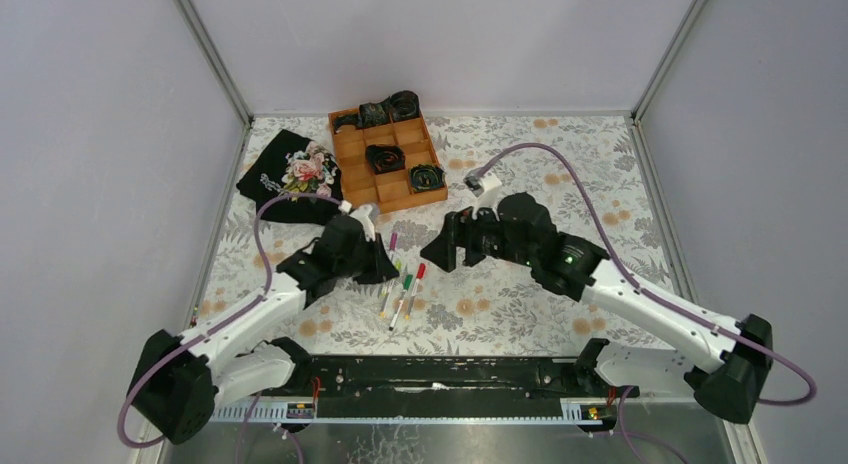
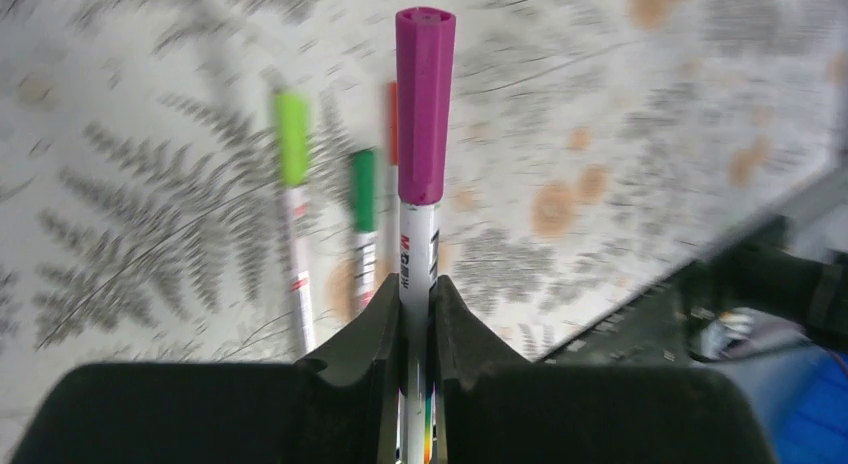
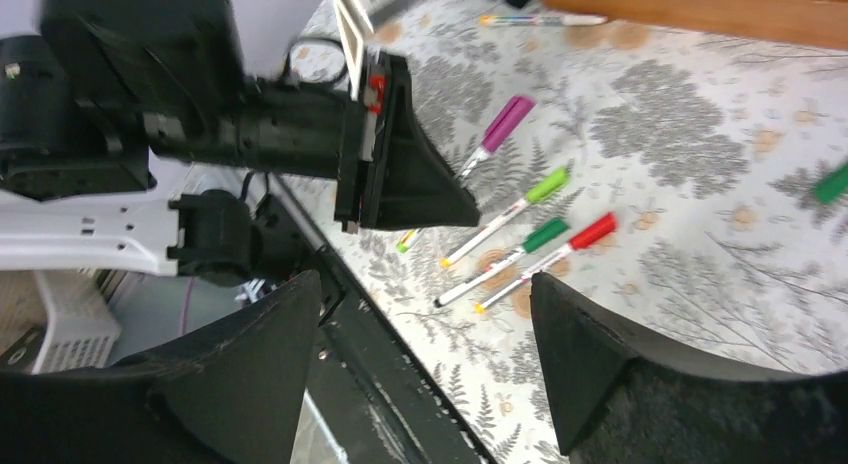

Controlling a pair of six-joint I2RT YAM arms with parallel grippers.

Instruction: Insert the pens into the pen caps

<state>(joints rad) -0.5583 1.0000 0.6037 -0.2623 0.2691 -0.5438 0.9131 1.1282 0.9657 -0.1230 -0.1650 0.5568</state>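
Clamped shut, the left gripper (image 2: 417,294) pinches the white barrel of 1 pen (image 2: 418,234) between its fingers, and the pen stands out past the fingertips with a magenta cap (image 2: 424,104) seated on its far end. That arm reaches low over the fern-patterned table cover (image 1: 560,164), left of centre. Facing it from the other side, the right gripper (image 3: 425,284) has its jaws spread wide with nothing between them, and it hovers above the cover apart from the held pen. Below and between the 2 grippers, 3 more pens lie flat and roughly parallel: 1 with a lime green cap (image 3: 505,216), 1 with a dark green cap (image 3: 500,264) and 1 with a red cap (image 3: 545,264), the last 2 just beside each other. Another pen (image 3: 540,20) lies near the wooden tray (image 1: 350,164); whether it is capped cannot be told. Black coiled items (image 1: 385,157) sit in the tray's compartments, and a black floral cloth (image 1: 290,174) lies to its left.
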